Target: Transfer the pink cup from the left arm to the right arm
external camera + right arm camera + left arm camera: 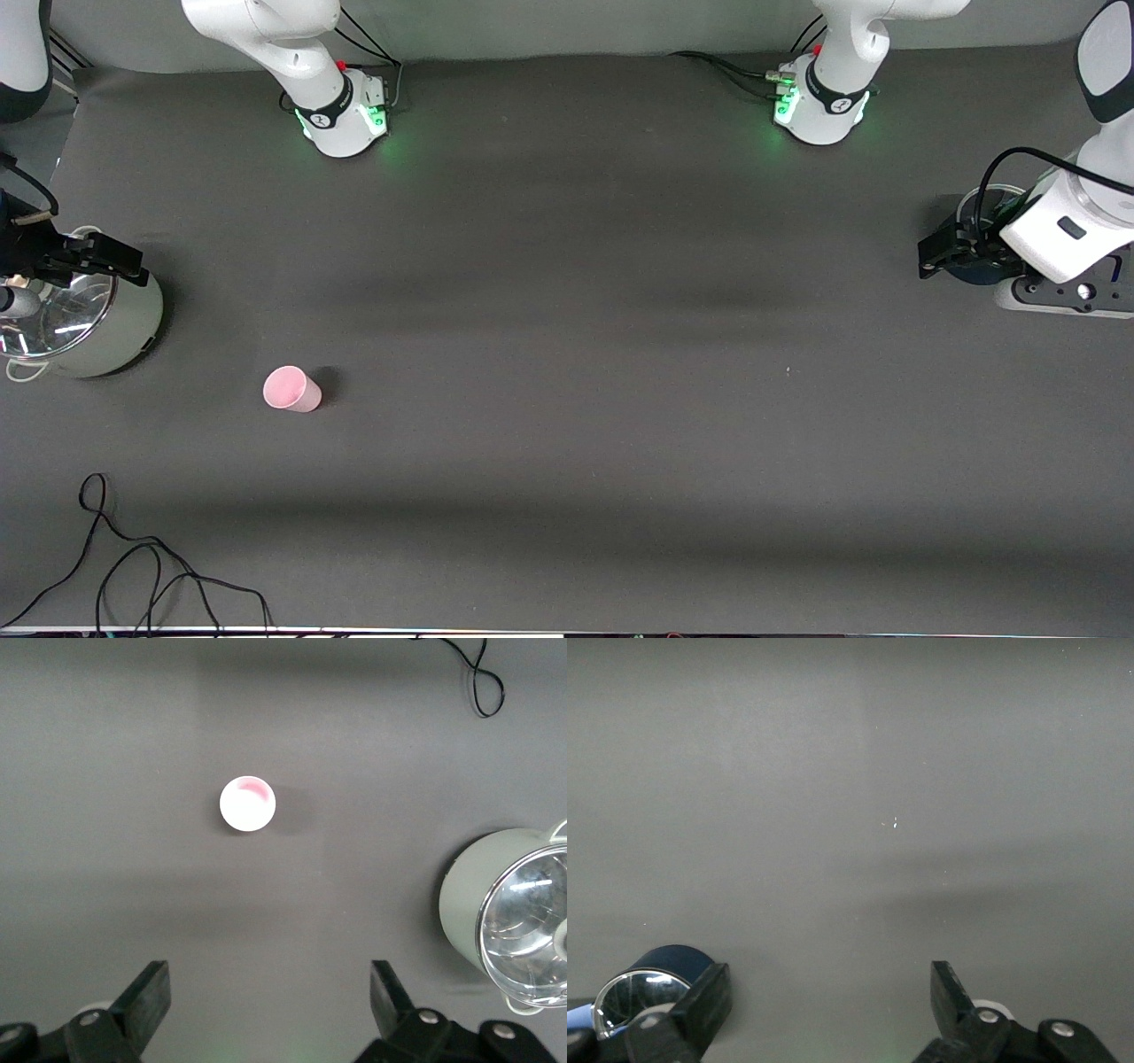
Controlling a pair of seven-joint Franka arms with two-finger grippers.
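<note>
The pink cup (pixel 292 389) stands by itself on the dark table, toward the right arm's end and nearer to the front camera than the steel pot. The right wrist view looks down on the cup (pixel 247 804) as a pale round disc, well clear of the fingers. My right gripper (pixel 106 259) (pixel 270 979) hangs open and empty over the steel pot's edge. At the left arm's end, my left gripper (pixel 943 252) (pixel 830 983) is also open and empty, high over the table beside a dark blue pot.
A steel pot with a glass lid (pixel 106 328) (pixel 469 904) stands at the right arm's end. A dark blue lidded pot (pixel 664 961) sits mostly hidden under the left hand. A black cable (pixel 133 567) loops near the front edge. A white mount plate (pixel 1063 297) lies at the left arm's end.
</note>
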